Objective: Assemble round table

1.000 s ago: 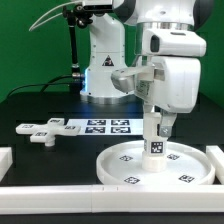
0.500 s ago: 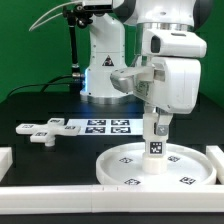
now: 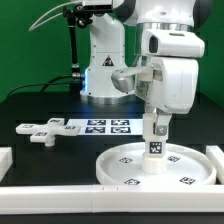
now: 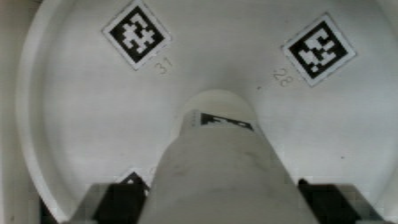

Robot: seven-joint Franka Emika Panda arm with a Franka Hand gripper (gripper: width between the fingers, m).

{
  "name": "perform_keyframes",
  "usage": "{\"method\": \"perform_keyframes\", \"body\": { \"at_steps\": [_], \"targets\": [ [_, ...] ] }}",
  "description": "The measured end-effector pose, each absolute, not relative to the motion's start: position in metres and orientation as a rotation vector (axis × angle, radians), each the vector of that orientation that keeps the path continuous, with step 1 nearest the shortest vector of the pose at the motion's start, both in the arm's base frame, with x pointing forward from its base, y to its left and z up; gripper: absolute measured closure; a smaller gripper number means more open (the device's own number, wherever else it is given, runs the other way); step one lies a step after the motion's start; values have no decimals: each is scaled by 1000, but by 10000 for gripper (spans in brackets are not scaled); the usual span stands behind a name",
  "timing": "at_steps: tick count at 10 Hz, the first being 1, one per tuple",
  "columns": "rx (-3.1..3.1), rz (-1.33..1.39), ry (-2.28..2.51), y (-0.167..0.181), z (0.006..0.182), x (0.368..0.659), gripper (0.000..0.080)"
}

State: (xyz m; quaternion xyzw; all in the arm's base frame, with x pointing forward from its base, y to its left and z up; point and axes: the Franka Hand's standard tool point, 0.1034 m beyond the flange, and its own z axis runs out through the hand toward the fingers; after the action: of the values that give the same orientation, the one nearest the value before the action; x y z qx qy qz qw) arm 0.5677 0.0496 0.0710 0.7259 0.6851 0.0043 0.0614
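Short leg [image 3: 157, 146] upright — long axis vertical, foot at disc [image 3: 122, 161] centre, clamped in pincer [image 3: 158, 130]

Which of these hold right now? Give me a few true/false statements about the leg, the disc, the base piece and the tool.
1. The tool is shut on the leg, which is upright. True.
2. The leg is over the marker board. False: it is at the middle of the round disc, as the wrist view also shows.
3. The cross-shaped base piece sits on top of the leg. False: it lies flat on the table at the exterior view's left, apart from the disc.
4. Square tags on the disc's inner face point upward. True.
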Motion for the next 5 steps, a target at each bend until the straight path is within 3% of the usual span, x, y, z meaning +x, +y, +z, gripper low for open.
{"method": "perform_keyframes", "body": {
  "at_steps": [3, 5],
  "targets": [
    [2627, -76, 1532, 54, 70, 561, 390],
    [2687, -85, 1423, 53, 70, 561, 390]
  ]
}}
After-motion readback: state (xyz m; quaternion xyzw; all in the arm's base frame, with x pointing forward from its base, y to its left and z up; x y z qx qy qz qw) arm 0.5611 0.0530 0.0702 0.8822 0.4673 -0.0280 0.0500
